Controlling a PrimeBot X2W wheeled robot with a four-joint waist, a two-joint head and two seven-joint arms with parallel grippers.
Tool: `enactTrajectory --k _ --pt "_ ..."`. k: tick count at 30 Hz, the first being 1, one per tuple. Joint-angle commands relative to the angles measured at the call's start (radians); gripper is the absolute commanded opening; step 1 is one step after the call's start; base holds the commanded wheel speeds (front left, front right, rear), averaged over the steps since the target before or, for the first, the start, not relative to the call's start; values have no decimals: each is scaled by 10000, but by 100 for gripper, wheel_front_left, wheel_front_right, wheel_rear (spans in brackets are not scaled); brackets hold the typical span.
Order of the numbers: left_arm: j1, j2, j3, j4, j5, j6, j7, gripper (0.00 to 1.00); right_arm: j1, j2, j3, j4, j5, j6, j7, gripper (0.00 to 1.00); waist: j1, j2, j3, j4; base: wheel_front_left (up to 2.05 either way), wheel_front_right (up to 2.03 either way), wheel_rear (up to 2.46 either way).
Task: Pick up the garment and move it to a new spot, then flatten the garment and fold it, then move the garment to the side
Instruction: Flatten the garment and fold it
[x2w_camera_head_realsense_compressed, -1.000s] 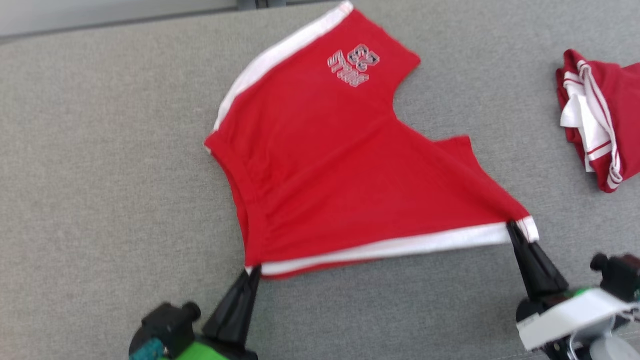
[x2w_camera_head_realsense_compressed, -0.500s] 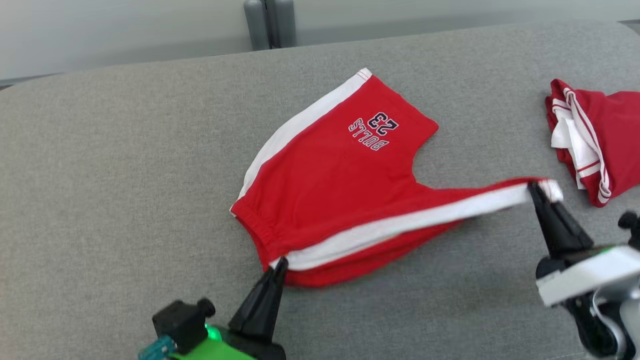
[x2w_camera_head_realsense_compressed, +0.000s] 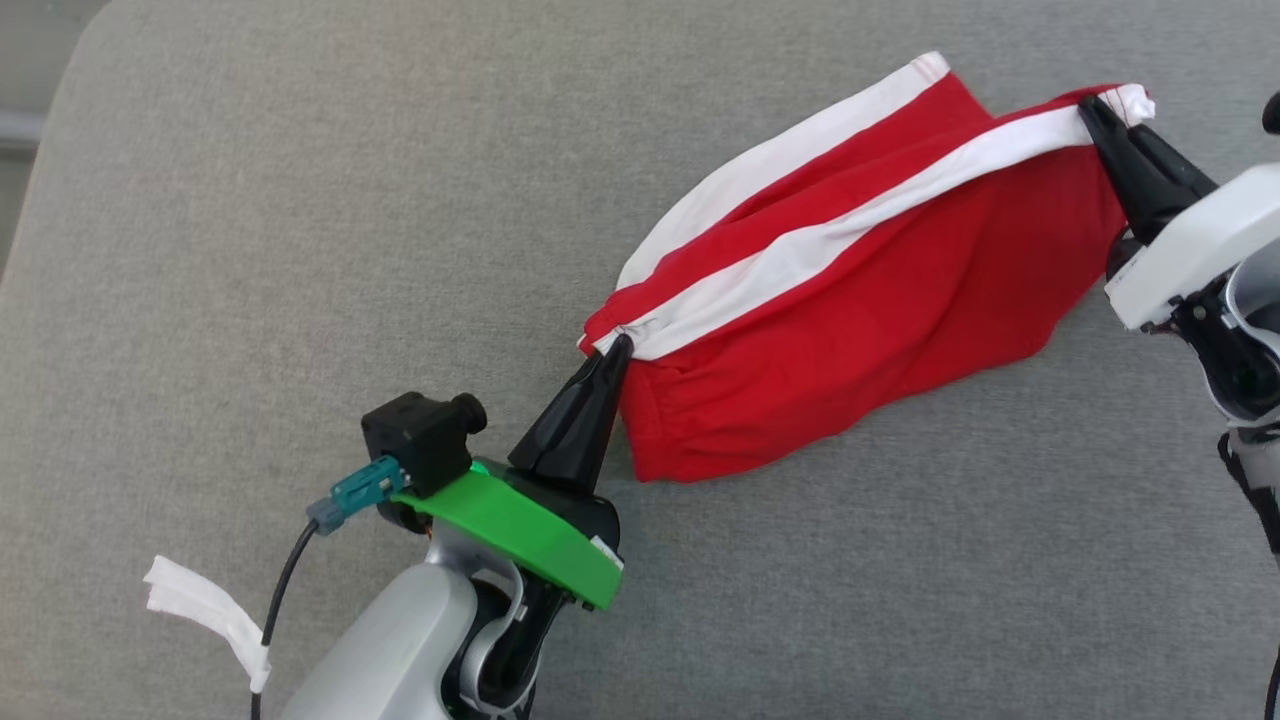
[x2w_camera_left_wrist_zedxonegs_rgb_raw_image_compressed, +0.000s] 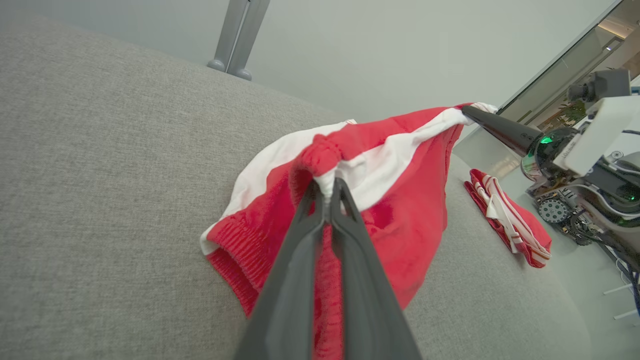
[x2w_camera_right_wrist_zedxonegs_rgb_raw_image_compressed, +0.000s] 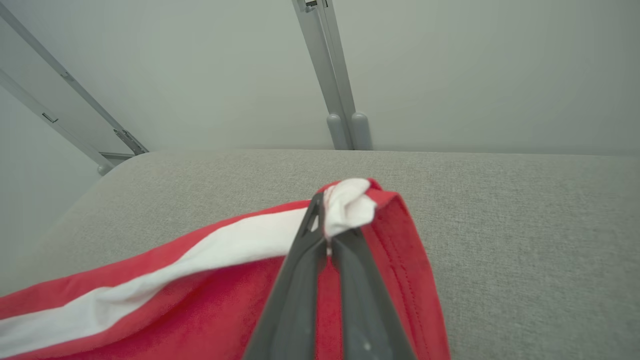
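The garment (x2w_camera_head_realsense_compressed: 880, 290) is a pair of red shorts with white side stripes, doubled over on itself on the grey padded surface (x2w_camera_head_realsense_compressed: 250, 250). My left gripper (x2w_camera_head_realsense_compressed: 618, 345) is shut on the waistband corner by the white stripe; in the left wrist view that gripper (x2w_camera_left_wrist_zedxonegs_rgb_raw_image_compressed: 327, 187) pinches bunched red and white cloth (x2w_camera_left_wrist_zedxonegs_rgb_raw_image_compressed: 395, 165). My right gripper (x2w_camera_head_realsense_compressed: 1090, 105) is shut on the hem corner of the white stripe at the upper right, holding it raised. In the right wrist view this gripper (x2w_camera_right_wrist_zedxonegs_rgb_raw_image_compressed: 327, 237) clamps a white fold of the shorts (x2w_camera_right_wrist_zedxonegs_rgb_raw_image_compressed: 175, 280).
A second red and white garment (x2w_camera_left_wrist_zedxonegs_rgb_raw_image_compressed: 505, 222) lies folded on the surface beyond the shorts, close to my right arm (x2w_camera_left_wrist_zedxonegs_rgb_raw_image_compressed: 590, 145). A grey post (x2w_camera_right_wrist_zedxonegs_rgb_raw_image_compressed: 330, 75) stands behind the surface's far edge. A white tape strip (x2w_camera_head_realsense_compressed: 205, 610) hangs by my left arm's cable.
Both grippers have carried the near stripe edge up and over toward the far stripe, folding the shorts in half. The head camera has also shifted, so the other garment has left its view.
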Motion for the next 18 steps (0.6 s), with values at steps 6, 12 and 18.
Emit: enactTrajectory --k 6,12,18 --pt "-729 -437 -177 751 -181 -281 136 0 -1347 -237 493 908 -238 4 952 0 1 0 1493 1481 0 0 0" --pt "-1048 -629 -240 1090 -209 -437 141 0 -2150 -394 760 1506 -460 4 1547 0 1 0 1636 1588 0 0 0" --pt "-1239 -692 -139 1229 -340 -499 83 0 -2619 -474 698 2122 -787 4 2132 0 1 0 1719 1656 0 0 0"
